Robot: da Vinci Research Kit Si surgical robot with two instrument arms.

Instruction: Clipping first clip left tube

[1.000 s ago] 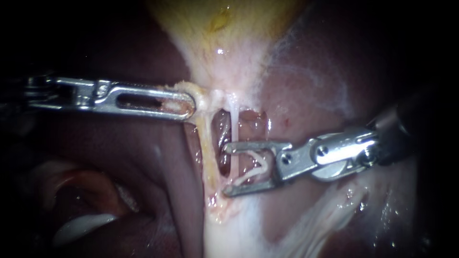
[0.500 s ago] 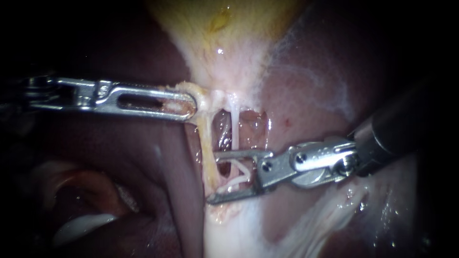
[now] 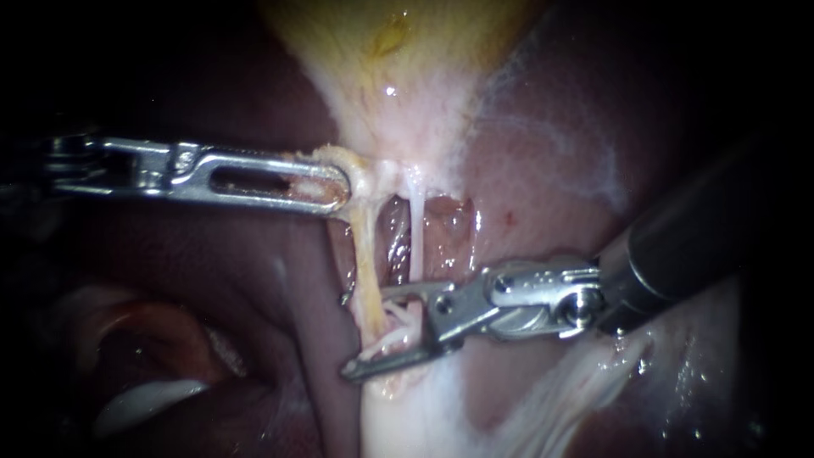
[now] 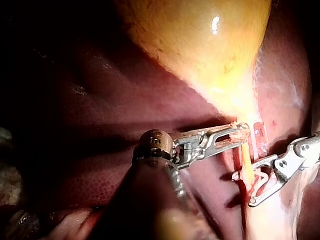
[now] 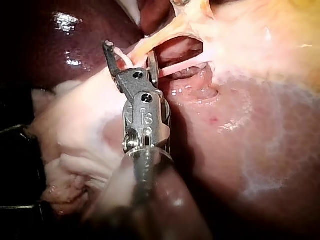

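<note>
1. The slender metal left instrument (image 3: 339, 188) is brought in from the left and is held nearly level above the dark red-brown liver (image 3: 254, 297). Its shaft is lost in shadow at the edge.
2. Its tool, a pair of slotted silver jaws, is clenched on a pale yellowish flap of tissue at the narrow neck of the yellow, glistening gallbladder (image 3: 398, 51).
3. The right instrument (image 3: 346, 335), with a dark shaft and a bright metal wrist, is brought in from the right. The shaft slopes down towards the middle, and the wrist is bent so that the tool lies almost level.
4. This tool is released: its two thin jaws are spread, and a clear gap is seen between them.
5. The yellowish, cord-like left tube (image 3: 365, 254) runs down from the gripped neck tissue and is placed between the spread jaws, whose tips reach past it on its left side. Whether either jaw touches it cannot be told.
6. A small white clip (image 3: 398, 326) is seen in the gap between the jaws, just beside the left tube.
7. The thin, white right tube (image 3: 415, 233) hangs near the left tube, with a dark window between them, and its lower part is crossed by the upper jaw.
</note>
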